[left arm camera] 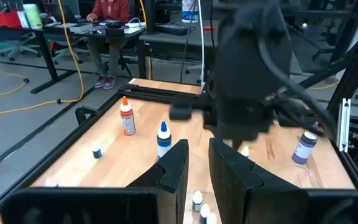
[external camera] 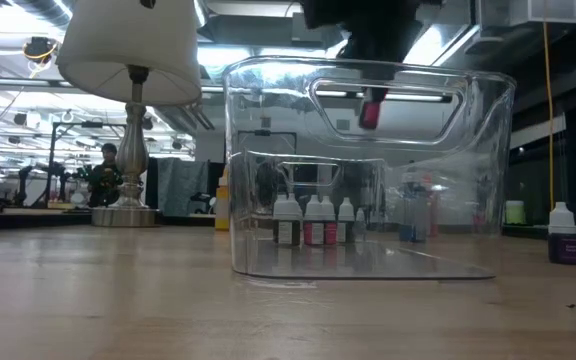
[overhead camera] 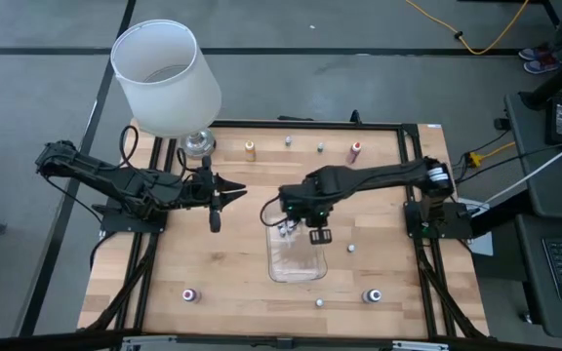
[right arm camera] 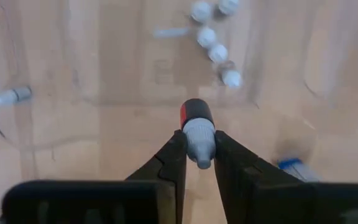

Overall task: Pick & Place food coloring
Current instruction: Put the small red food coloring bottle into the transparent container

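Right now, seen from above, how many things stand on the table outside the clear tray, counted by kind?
Food coloring bottles: 8
Lamp: 1
Total: 9

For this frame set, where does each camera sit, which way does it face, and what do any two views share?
High view: overhead, looking straight down; both arms, clear tray.
Low view: table height, looking level through the tray; right gripper overhead.
Left wrist view: over the left gripper toward the right arm.
Right wrist view: pointing down into the tray; right gripper shut on a red bottle.
Shared: low and right wrist views both show the red bottle and the capped bottles in the tray.
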